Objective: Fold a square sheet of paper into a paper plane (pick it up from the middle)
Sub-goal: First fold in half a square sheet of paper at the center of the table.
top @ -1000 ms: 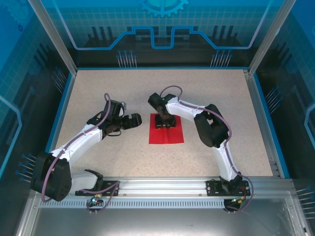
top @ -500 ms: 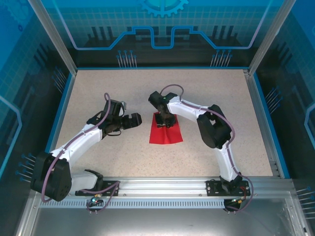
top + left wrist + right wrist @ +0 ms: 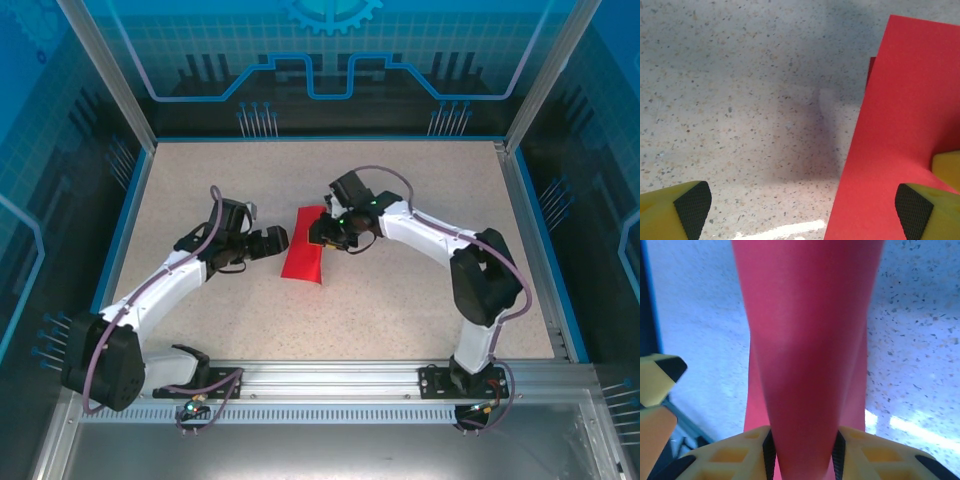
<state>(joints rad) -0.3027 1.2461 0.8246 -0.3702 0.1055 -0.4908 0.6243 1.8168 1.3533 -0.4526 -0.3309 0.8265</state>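
The square sheet of paper (image 3: 302, 255) is bright red and bowed into a curved trough, lifted off the speckled table. My right gripper (image 3: 324, 234) is partly closed on the sheet's middle; in the right wrist view the paper (image 3: 805, 340) bulges up between the two pads (image 3: 768, 452). My left gripper (image 3: 281, 241) stands open just left of the sheet. In the left wrist view the red sheet (image 3: 905, 115) covers the right side, its edge between the spread fingertips (image 3: 692, 206). The left gripper (image 3: 802, 210) holds nothing.
The speckled table (image 3: 200, 180) has a blue rim and clear walls on three sides. An aluminium rail (image 3: 320, 380) with both arm bases runs along the near edge. The left gripper's yellow fingers (image 3: 660, 377) show at the left of the right wrist view.
The sheet lay flat a second ago. The right gripper pinched it, lifted it and swung it left toward the left gripper, bowing it. The left arm barely moved.
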